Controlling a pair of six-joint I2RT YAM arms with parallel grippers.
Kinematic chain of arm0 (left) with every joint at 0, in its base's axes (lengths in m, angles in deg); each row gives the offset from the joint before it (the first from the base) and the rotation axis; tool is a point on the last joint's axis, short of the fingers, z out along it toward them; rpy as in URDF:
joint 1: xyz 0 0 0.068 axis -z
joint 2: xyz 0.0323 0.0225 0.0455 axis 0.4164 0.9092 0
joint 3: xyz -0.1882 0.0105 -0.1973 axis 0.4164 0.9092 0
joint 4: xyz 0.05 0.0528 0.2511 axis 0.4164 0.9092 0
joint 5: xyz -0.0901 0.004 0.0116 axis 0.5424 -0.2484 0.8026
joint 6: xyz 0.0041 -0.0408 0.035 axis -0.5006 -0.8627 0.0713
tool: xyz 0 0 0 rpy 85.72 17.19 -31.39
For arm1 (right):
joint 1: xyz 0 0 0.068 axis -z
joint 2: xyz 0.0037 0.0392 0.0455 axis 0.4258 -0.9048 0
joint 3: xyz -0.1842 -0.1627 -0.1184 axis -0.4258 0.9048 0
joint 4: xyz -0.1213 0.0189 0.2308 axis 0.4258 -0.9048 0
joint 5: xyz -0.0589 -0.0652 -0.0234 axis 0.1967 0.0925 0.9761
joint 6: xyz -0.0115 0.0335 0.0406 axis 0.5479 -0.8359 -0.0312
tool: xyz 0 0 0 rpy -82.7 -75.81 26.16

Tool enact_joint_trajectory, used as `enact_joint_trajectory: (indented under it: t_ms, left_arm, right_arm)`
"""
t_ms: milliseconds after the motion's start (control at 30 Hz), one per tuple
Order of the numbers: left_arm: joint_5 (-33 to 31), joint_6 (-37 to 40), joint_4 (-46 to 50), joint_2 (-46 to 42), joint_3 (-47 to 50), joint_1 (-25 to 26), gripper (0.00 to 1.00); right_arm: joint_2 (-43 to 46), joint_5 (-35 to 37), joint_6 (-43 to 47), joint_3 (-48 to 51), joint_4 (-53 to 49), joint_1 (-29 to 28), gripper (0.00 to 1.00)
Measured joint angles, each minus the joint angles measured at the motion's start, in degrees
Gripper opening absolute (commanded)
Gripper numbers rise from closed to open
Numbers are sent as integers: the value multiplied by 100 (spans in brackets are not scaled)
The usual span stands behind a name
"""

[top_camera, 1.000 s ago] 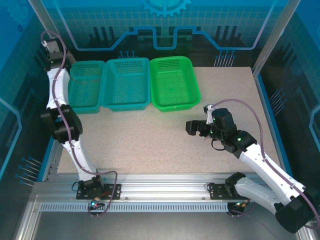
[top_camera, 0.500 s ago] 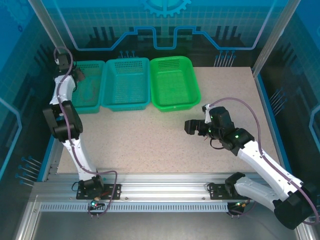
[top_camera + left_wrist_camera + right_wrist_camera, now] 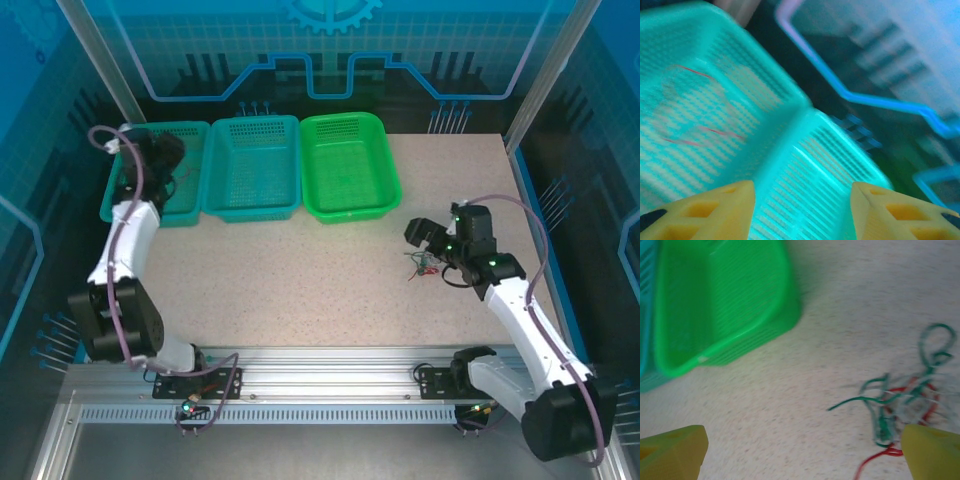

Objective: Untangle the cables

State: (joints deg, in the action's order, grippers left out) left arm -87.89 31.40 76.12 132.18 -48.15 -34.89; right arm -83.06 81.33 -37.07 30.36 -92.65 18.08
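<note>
Top external view: the cables (image 3: 425, 266), a red-green-pale knot, lie on the table (image 3: 300, 270) near its right edge, the right gripper (image 3: 424, 238) just beside them, spread wide and empty. The left gripper (image 3: 802, 200), spread and empty, hangs over the leftmost teal basket (image 3: 185, 200). Judged step: approach for a pick; next, close the right fingers on one outlying strand.

At the speckled beige tabletop's (image 3: 300, 280) far edge stood a row: left teal plastic mesh basket (image 3: 165, 216), middle teal plastic mesh basket (image 3: 250, 211), green plastic mesh basket (image 3: 350, 212) rightmost. A thin red wire (image 3: 715, 131) lay in the left one; the tangled thin red-and-green cables (image 3: 425, 265) lay on the tabletop, nearer and right of the green basket
</note>
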Motion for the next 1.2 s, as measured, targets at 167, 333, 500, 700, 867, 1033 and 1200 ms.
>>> enact_joint_trajectory:
  t_ms: [167,333,500,700,867,1033,1200]
  left_arm:
    - [542,-98,-363,-302,640,1812,54]
    - [1106,557,-398,-219,796,3491,54]
    - [1873,1687,-365,387,367,4771,54]
    - [2308,2448,-166,1773,-505,5549,57]
    - [2634,2483,-267,2708,-741,5681,56]
    - [2946,2481,-470,3331,-911,5670,57]
    - [3123,2479,-654,3748,-1244,5670,56]
  right_arm:
    - [-616,-111,-118,181,-7,723,100]
    - [-1580,-245,-181,179,125,994,87]
    - [-2564,-673,-201,181,457,1023,55]
    - [-2702,-922,-199,181,778,1019,5]
    - [-2647,-975,-170,181,815,1016,0]
    - [-2518,-1062,-170,184,811,1012,0]
    - [-2343,-1106,-179,184,763,960,0]
